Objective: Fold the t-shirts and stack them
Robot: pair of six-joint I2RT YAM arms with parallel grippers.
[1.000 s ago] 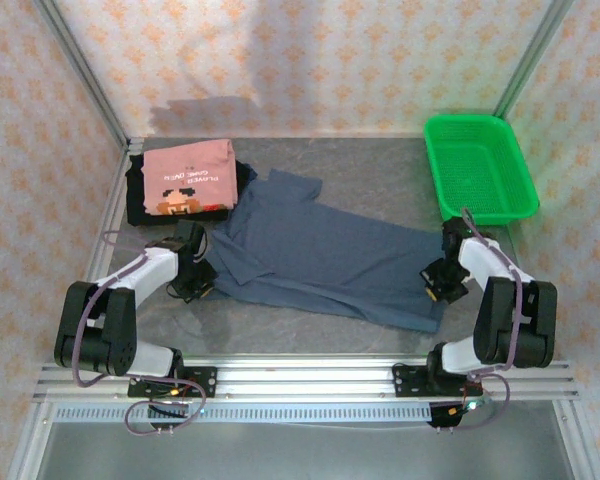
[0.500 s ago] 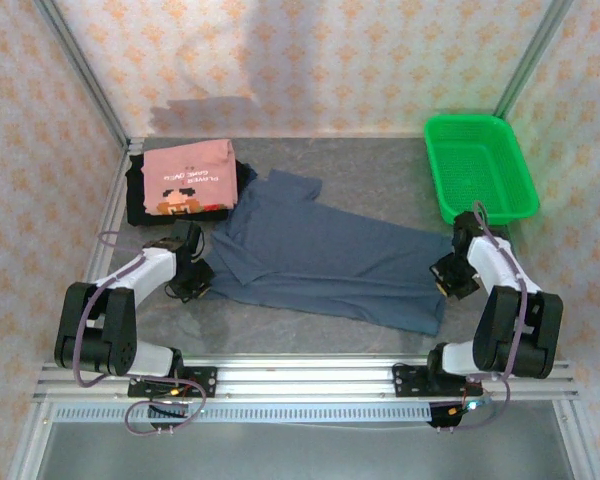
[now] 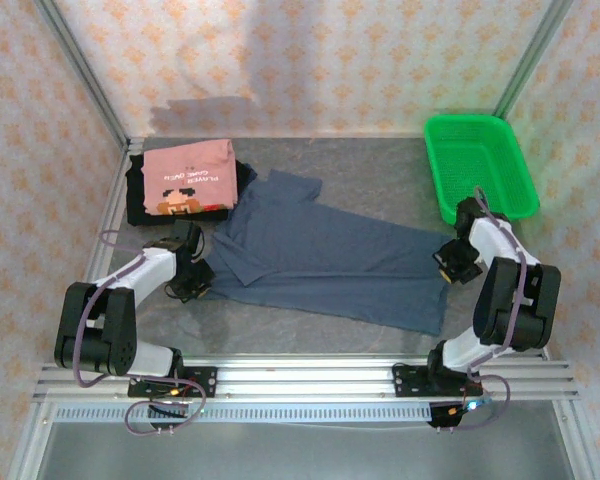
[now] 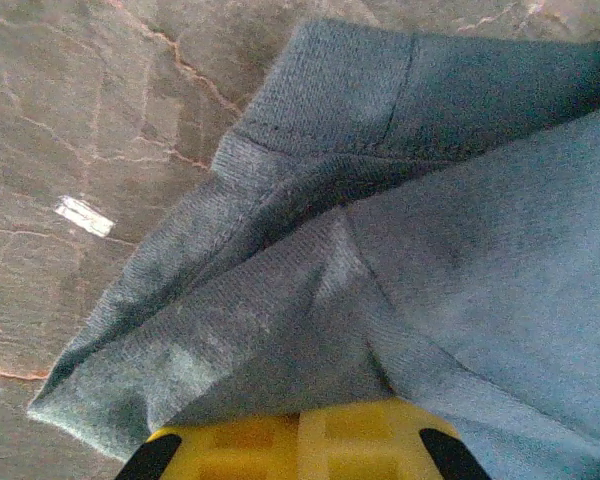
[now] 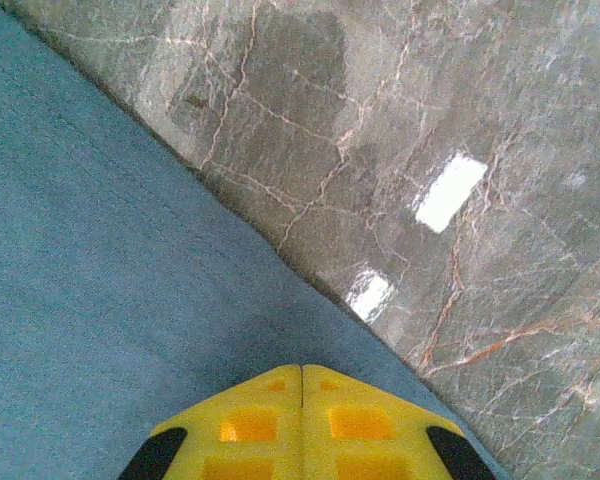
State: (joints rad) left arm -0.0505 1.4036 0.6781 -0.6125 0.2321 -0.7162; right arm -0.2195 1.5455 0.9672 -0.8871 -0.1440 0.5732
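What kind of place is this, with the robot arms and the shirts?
Likely a robot practice booth, not a home. The left arm and right arm are bolted to a metal rail, wallpapered panels box in the table, and a blue t-shirt lies spread out.

Soft, even light is falling from above in the top view, and a faint grey shadow is lying across the back wall (image 3: 205, 105). In the right wrist view, lamps are glaring off the polished table (image 5: 450, 190) in white patches. In the left wrist view, folds of the blue shirt (image 4: 460, 230) are casting dark creases. Its weave is showing crisp, while the left gripper (image 4: 298, 425) is blurring at the bottom edge.
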